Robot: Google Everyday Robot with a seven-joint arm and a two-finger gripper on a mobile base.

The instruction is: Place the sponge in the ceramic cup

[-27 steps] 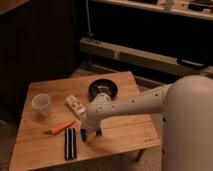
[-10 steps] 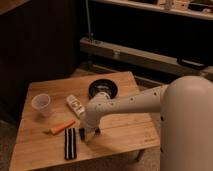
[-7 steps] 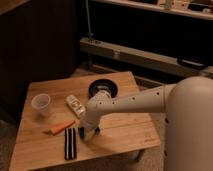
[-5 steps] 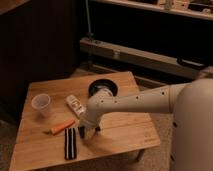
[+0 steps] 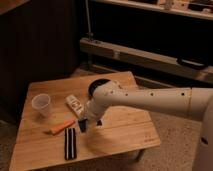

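Noting table bearing cup, upright near one corner. Noting arm reaching down over the boards, well apart from cup. Noting bowl behind the arm, farther from cup than packet. Noting striped bar and carrot lying forward of cup. Finding gripper raised at sponge, beyond carrot from cup; being unable to tell whether spread or pinching. Finding sponge outside cup, lifted above the table. Judging sponge light, soft, squashy, not fragile; advising taking hold across the narrow middle, allowing for it compressing.
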